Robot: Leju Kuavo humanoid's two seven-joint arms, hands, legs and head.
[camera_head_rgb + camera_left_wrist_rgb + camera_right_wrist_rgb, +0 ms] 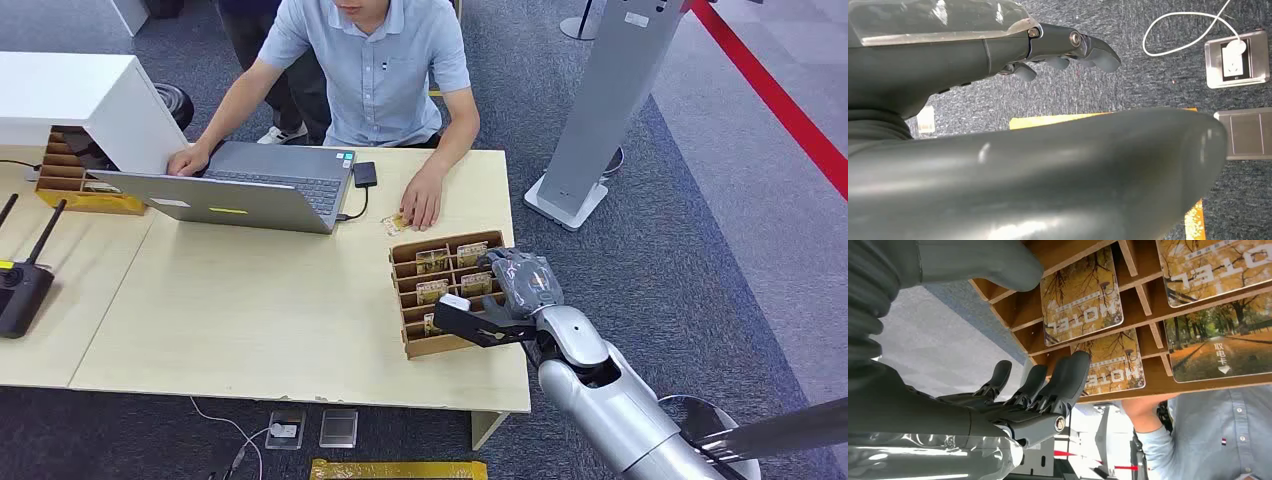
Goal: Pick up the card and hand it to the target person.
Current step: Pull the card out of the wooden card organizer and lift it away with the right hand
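Right hand at the wooden card rack, fingers spread, holding nothing. Cards slotted inside. Left hand empty, fingers loosely apart.

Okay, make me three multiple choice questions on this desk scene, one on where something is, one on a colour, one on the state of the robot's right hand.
1. Where does the wooden card rack stand?
A. on the floor
B. near the table's right edge
C. on the laptop

2. What colour is the person's shirt?
A. light blue
B. red
C. black

3. What is the right hand doing?
A. holding a cup
B. hanging over the floor
C. reaching at the rack, no card held

Key: B, the rack sits by the table's right edge; A, the shirt is light blue; C, its fingers are spread beside the cards, gripping none.
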